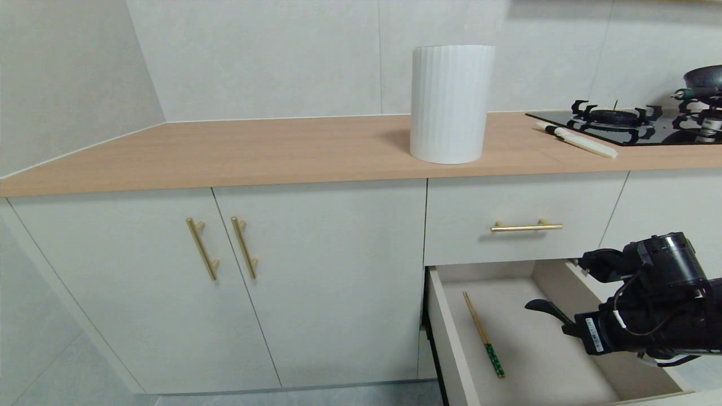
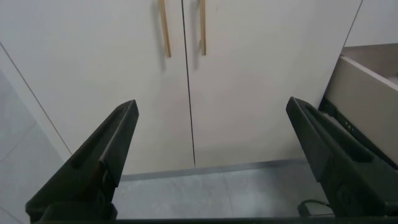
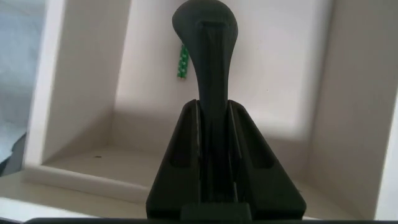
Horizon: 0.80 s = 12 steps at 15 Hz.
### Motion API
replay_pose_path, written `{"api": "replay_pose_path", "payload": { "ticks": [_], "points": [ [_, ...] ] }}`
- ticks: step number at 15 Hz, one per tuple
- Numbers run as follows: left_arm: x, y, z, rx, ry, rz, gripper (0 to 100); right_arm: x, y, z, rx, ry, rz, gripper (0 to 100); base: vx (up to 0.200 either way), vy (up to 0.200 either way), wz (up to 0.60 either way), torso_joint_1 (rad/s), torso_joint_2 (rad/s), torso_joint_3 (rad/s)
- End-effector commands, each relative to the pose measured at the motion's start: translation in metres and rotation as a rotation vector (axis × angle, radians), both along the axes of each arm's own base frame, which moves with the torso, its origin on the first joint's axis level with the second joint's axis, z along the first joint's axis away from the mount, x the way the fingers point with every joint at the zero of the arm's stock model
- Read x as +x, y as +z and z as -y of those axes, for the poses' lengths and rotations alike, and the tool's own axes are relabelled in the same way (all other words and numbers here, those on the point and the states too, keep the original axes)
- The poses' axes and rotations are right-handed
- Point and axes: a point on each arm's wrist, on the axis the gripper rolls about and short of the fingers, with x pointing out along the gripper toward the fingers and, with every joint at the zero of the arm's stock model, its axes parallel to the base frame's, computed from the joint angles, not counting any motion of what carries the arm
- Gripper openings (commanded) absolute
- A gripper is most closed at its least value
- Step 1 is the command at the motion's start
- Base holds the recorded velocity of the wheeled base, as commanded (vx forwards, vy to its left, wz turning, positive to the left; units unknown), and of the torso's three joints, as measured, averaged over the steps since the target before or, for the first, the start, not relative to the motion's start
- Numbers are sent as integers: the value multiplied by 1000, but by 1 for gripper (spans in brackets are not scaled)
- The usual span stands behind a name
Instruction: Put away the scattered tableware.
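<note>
Facing wood counter point(image 1: 271, 149) over white cabinet doors point(image 1: 327, 282). Clamping black spoon point(image 1: 540, 307) between right gripper's point(image 1: 568, 327) closed fingers, hovering over open drawer point(image 1: 447, 332) holding chopsticks point(image 1: 484, 342). Holding left gripper point(image 2: 211, 107) wide apart, gripping nothing, before cabinet doors.

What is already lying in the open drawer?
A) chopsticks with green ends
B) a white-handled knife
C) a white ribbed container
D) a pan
A: the chopsticks lie on the floor of the open drawer; the knife sits on the countertop, and the right gripper holds a dark utensil over the drawer.
</note>
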Motion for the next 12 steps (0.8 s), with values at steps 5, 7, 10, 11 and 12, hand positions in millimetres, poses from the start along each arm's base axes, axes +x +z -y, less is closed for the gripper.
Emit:
{"api": "replay_pose_path", "payload": {
  "ticks": [5,7,10,11,12],
  "points": [
    [0,0,0,1,0,0,100,5,-8,-4,-4,15,-16,0,0,0,0,-1,15,6],
    [0,0,0,1,0,0,100,14,-25,-6,-16,1,0,0,0,0,0,0,0,0],
    [0,0,0,1,0,0,100,40,-73,-14,-20,-13,23,0,0,0,0,0,0,0],
    [0,0,0,1,-1,0,100,48,-90,-16,-19,-33,21,0,0,0,0,0,0,0],
    [0,0,0,0,0,0,100,55,-106,-17,-14,-48,31,0,0,0,0,0,0,0]
  ]
}}
